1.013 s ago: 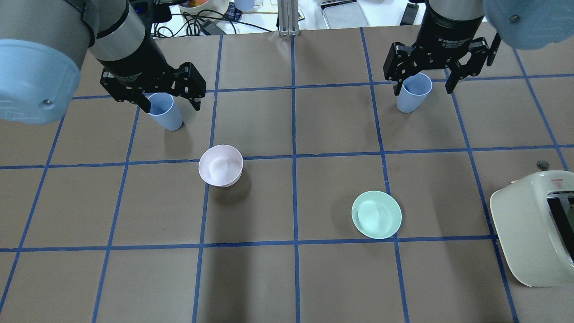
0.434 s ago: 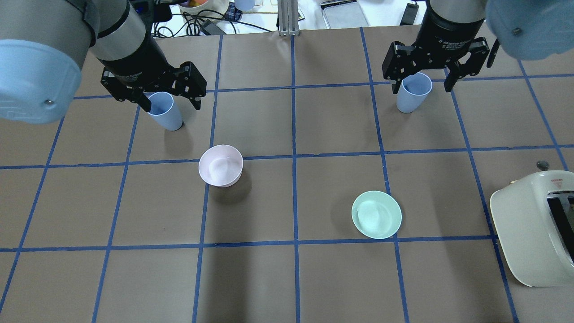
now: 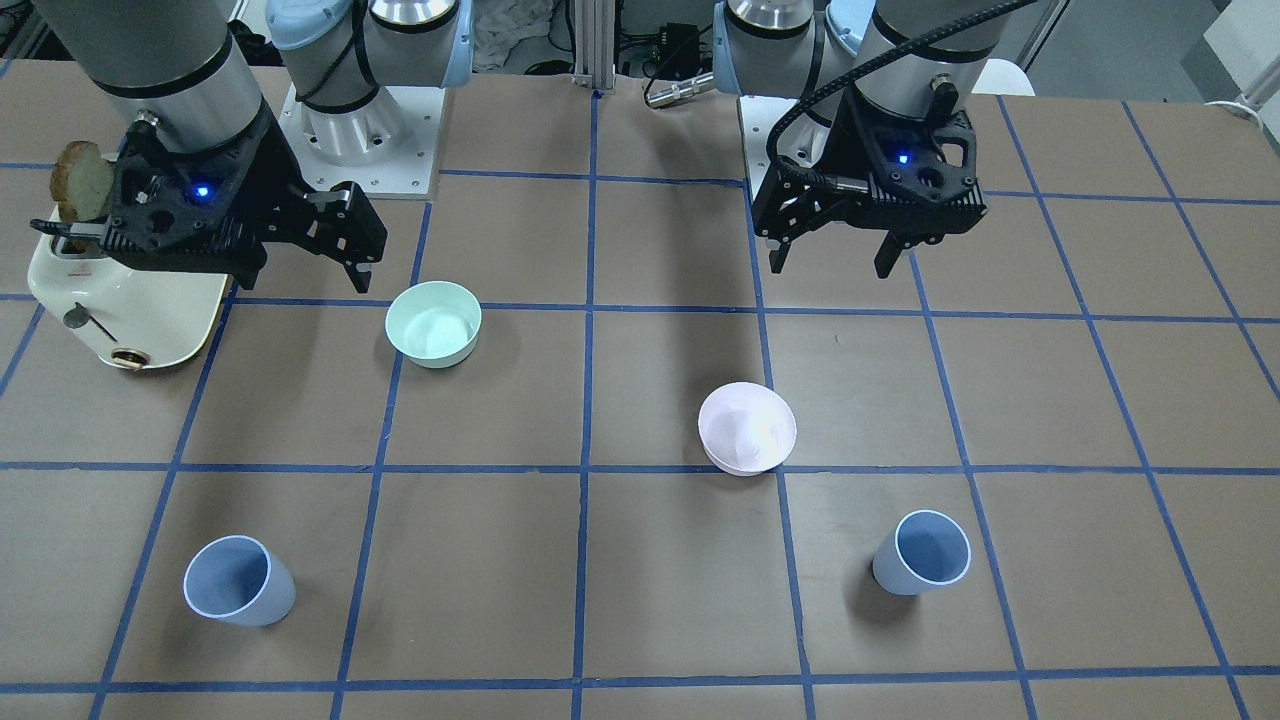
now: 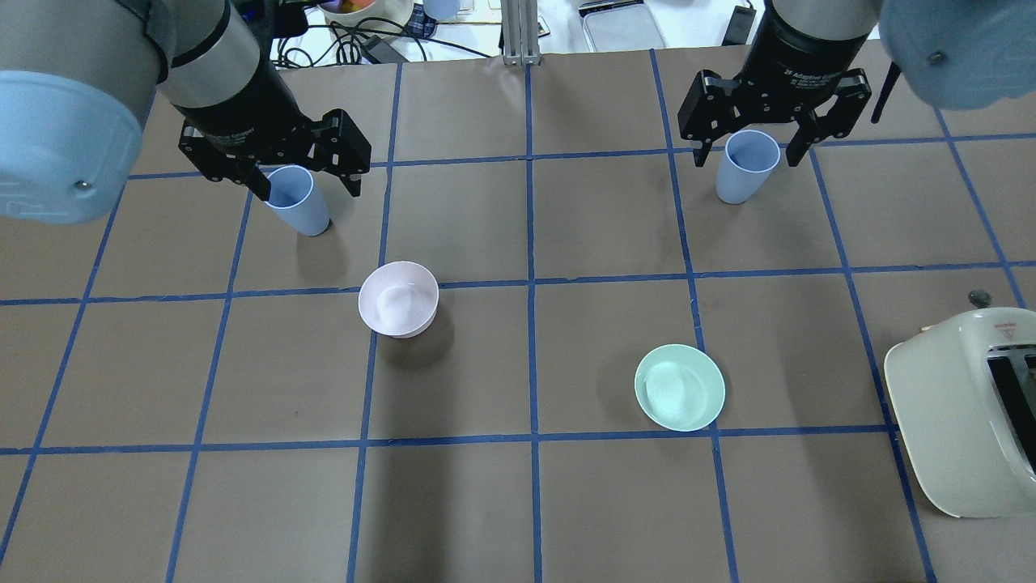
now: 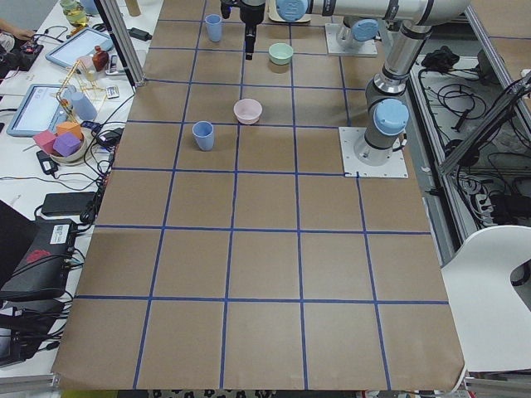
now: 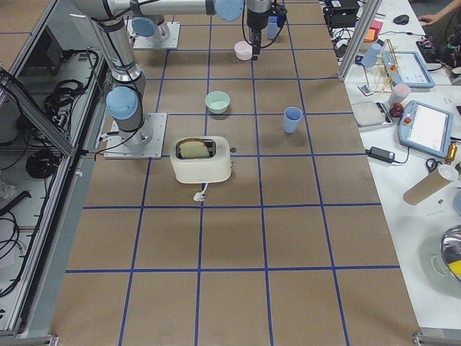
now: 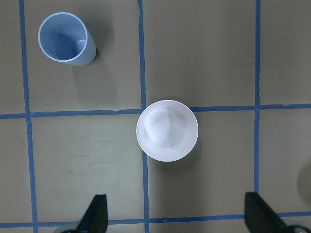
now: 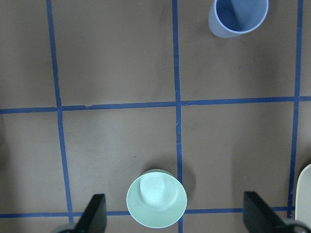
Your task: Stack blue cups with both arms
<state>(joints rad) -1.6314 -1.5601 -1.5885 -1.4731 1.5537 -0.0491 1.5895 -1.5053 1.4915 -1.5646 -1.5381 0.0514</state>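
Observation:
Two pale-blue cups stand upright on the far side of the table. One is on my left [image 4: 298, 202] [image 3: 922, 553] [image 7: 64, 39]. The other is on my right [image 4: 743, 168] [image 3: 238, 580] [image 8: 238, 17]. My left gripper [image 4: 309, 191] [image 3: 830, 264] [image 7: 177, 218] is open and empty, high above the table and nearer my base than its cup. My right gripper [image 4: 746, 157] [image 3: 300, 275] [image 8: 176, 218] is open and empty too, also high and short of its cup. In the overhead view the open jaws only seem to frame the cups.
A white-pink bowl [image 4: 398, 298] [image 7: 167, 130] sits below my left gripper. A mint-green bowl [image 4: 679, 387] [image 8: 156, 198] sits below my right gripper. A cream toaster [image 4: 963, 413] [image 3: 130, 300] holding a bread slice stands at my right edge. Cluttered benches lie beyond the far edge.
My right gripper has drifted slightly left in the overhead view. My left gripper has barely shifted. Both stay open; the cups have not moved.

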